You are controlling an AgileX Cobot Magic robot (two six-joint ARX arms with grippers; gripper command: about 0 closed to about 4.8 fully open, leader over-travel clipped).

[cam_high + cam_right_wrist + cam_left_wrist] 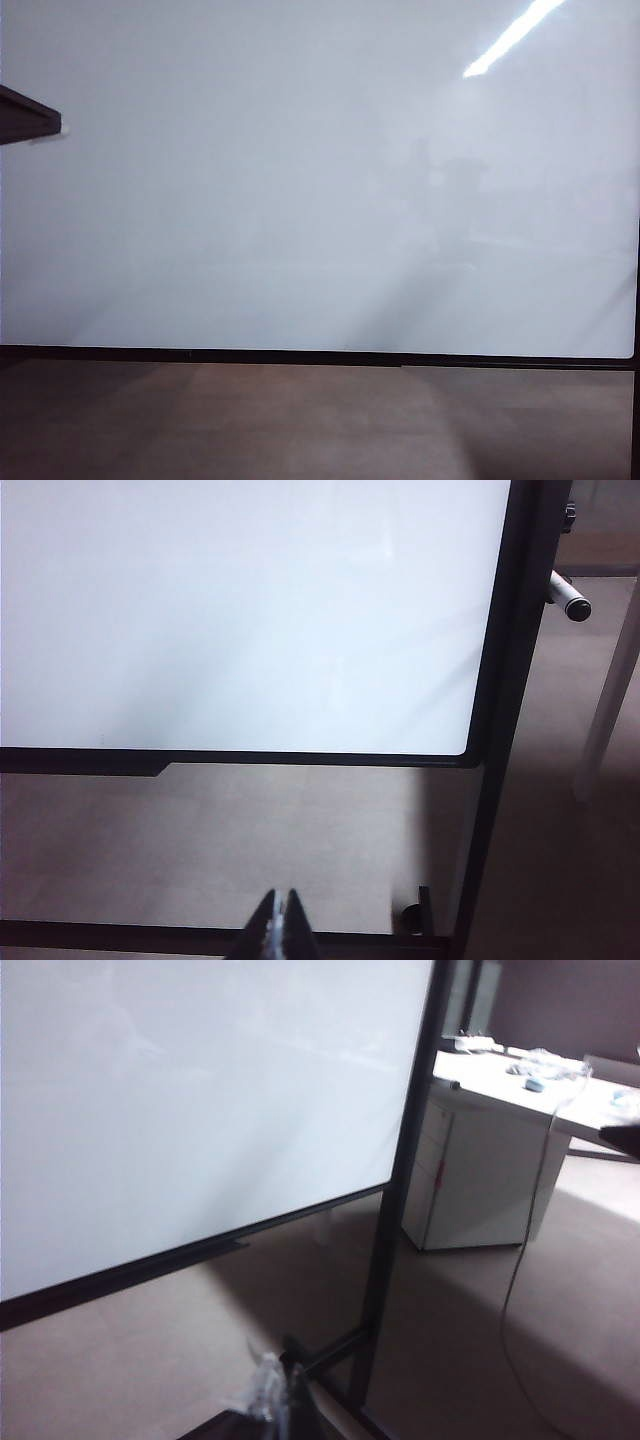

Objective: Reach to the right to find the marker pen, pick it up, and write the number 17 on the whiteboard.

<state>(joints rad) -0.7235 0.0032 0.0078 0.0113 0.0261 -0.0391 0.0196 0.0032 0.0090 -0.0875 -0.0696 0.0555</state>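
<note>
Exterior view is basically wall-to-wall whiteboard (300,190): a huge glossy white panel with a thin black frame, blank, with a bright ceiling light strip mirrored in its upper right corner. The dark tip of the left gripper pokes in at the left edge, and brown matte floor (300,420) runs below the frame. No more of either arm shows up here.

Left wrist view has the board on the left, its black stand post (400,1200) running down the middle, and a white desk (520,1085) with a drawer cabinet (470,1175) under it off to the right, a few small bits on top too blurry to name. The left gripper (268,1395) is only a shiny blur at the frame edge, can't tell if it's open or closed.

Right wrist view faces the board's lower right corner. The right gripper (279,920) has its dark fingers pinched together, holding nothing. A white marker pen with a black cap (566,596) sticks out just past the right side of the frame.
</note>
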